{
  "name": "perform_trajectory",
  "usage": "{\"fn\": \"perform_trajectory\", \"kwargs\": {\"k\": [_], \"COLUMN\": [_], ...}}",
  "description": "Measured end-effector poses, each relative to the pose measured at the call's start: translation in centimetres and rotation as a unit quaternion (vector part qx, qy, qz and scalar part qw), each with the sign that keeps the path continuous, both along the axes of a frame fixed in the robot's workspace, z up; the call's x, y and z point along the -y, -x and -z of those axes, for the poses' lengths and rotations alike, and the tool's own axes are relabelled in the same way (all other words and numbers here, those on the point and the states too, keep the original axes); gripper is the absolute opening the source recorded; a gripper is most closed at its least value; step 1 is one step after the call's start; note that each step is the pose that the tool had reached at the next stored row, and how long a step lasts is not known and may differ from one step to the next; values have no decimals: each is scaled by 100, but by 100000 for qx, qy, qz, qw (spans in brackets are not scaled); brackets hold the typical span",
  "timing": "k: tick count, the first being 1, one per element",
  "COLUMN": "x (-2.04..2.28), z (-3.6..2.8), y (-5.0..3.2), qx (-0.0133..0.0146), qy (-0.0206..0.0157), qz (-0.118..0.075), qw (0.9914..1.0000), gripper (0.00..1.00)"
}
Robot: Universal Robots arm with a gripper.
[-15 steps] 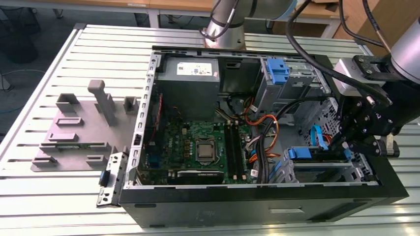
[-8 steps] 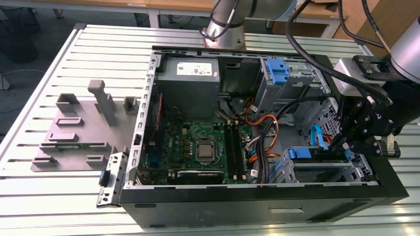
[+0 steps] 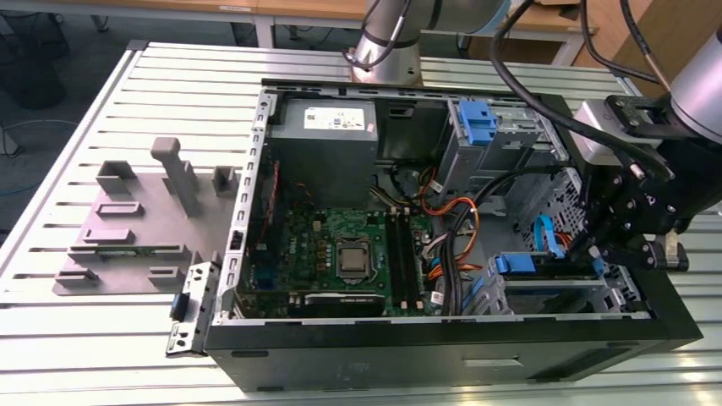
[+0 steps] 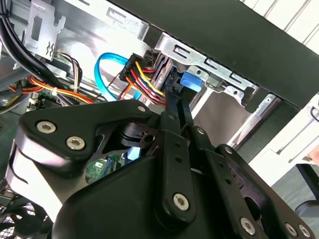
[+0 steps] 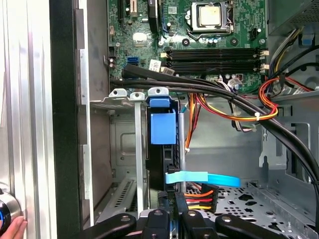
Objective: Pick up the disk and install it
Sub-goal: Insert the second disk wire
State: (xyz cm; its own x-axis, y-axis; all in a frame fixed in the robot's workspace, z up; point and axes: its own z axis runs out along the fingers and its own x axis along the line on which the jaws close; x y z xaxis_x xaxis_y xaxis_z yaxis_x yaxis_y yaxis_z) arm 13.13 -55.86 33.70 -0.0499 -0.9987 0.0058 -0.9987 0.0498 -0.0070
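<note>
Broadly, a ribbed aluminium table of long pale slats takes up the exterior view, and on it a black steel computer case lies on its side with the cover off. The robot's arm rises from behind the case at the top of that view.

On the exterior view's left lies a matt grey plastic fixture with blocky pegs and slots. Inside the case a green motherboard lies flat, with black memory slots and a square silver socket.

Above the board is a plain grey metal box bearing a small white sticker; its dark print is too fine to read. A bare blue plastic bracket stands in the upper right bay.

The gripper, black with bolted link bars, reaches into the case at the exterior view's right. In both wrist views its fingers are drawn together with barely a slit between them. The gripper tip lies up against the end of the disk; whether it nips anything I cannot tell.

The disk stands on edge in the lower right drive bay, inside a perforated silver cage. In the first wrist view the disk shows a glossy blue rail tab and a dark narrow edge, with the gripper just beside it.

A flat light-blue ribbon cable crosses near that edge. A black power plug with red, yellow and orange wires hangs close by.
</note>
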Motion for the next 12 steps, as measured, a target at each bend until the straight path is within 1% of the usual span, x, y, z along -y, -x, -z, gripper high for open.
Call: {"fn": "perform_trajectory", "kwargs": {"k": [9,12], "x": [-27,-31], "z": [15,18], "y": [3,4], "qx": [-1,-2], "qy": [4,62], "qz": [-2,-2], "qw": [100000,100000], "gripper": [16,16]}}
